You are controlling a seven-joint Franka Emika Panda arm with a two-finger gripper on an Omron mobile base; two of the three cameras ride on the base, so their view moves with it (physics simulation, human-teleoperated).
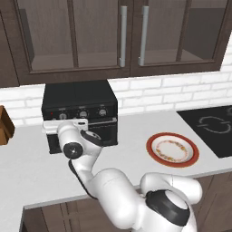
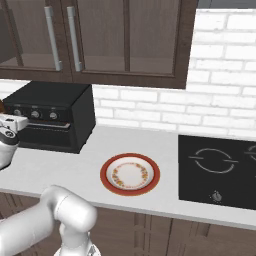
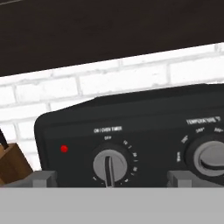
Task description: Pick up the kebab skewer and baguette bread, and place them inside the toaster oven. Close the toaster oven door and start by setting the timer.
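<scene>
The black toaster oven (image 1: 79, 102) (image 2: 60, 107) stands on the counter against the brick wall. Its door (image 1: 106, 132) (image 2: 50, 134) is up and shut. My gripper (image 1: 62, 122) (image 2: 10, 123) (image 3: 111, 177) is open, right in front of the oven's leftmost knob. In the hand view that knob, the timer knob (image 3: 110, 164), sits between my two fingertips (image 3: 41, 177), with its pointer upright and a red lamp (image 3: 64, 148) to its left. A second knob (image 3: 209, 157) is to the right. The kebab skewer and the baguette bread are out of view.
A red-rimmed plate (image 1: 195, 154) (image 2: 106, 175) lies bare on the counter right of the oven. A black cooktop (image 1: 213, 124) (image 2: 220, 167) is further right. A brown wooden block (image 1: 4, 126) (image 3: 11, 164) stands left of the oven. Wall cabinets (image 1: 122, 36) hang above.
</scene>
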